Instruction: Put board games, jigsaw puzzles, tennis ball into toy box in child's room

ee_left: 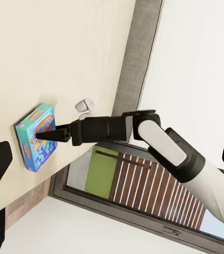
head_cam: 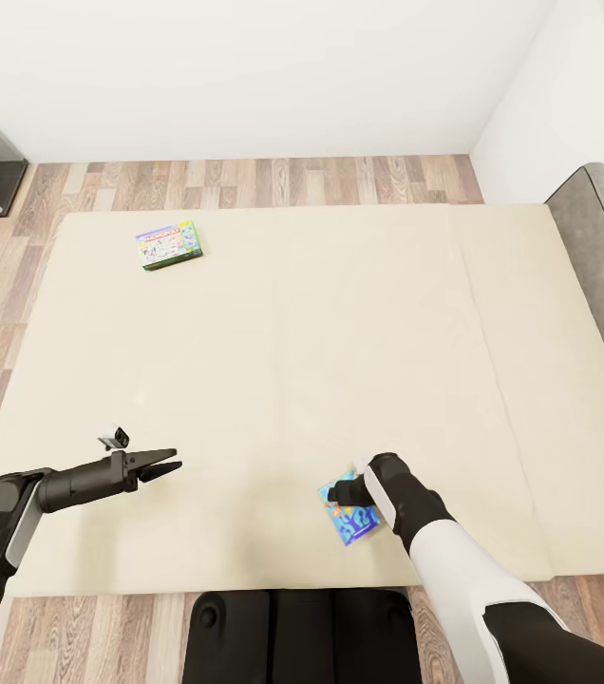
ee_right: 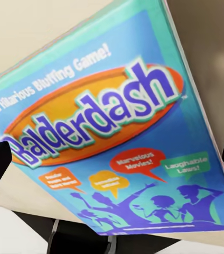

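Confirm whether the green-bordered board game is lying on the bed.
Yes: in the head view the green-bordered board game lies flat on the cream bed, near its far left corner.

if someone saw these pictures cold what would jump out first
The wide cream bed takes up most of the head view, and the right gripper is down at the blue Balderdash game box near the bed's front edge, its title large in the right wrist view. Far off toward the back left corner lies a second, green-bordered game box. The left gripper hovers over bare mattress with its fingers empty.
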Robot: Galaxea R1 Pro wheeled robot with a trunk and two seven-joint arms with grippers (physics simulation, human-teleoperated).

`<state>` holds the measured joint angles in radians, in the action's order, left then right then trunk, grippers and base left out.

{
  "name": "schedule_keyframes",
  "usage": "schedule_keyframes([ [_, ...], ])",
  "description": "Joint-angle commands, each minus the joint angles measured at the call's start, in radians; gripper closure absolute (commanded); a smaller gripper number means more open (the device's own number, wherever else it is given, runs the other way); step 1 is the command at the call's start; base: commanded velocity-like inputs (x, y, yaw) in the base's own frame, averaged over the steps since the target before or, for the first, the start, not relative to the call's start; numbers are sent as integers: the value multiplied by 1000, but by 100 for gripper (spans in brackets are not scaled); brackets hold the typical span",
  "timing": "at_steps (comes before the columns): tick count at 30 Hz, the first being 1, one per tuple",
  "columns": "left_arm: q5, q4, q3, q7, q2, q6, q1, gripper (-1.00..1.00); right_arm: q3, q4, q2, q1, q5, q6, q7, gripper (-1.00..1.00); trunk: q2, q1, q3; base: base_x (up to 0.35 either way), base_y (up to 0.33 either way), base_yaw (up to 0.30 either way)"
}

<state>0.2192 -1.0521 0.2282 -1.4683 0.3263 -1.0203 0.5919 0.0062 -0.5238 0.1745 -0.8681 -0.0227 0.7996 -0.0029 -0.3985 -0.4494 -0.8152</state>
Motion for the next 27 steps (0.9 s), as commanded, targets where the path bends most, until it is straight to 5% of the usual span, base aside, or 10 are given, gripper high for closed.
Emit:
schedule_keyframes([
  [1, 1, 0, 1, -3, 0, -11, 0, -100, 1, -1, 0, 0, -2, 4, 0, -100, -2, -1, -1, 0, 0, 0],
  [27, 1, 1, 4, -4, 0, -11, 0, -100, 0, 1, 0, 0, -6, -52, 0, -100, -2, -1, -1, 0, 0, 27],
])
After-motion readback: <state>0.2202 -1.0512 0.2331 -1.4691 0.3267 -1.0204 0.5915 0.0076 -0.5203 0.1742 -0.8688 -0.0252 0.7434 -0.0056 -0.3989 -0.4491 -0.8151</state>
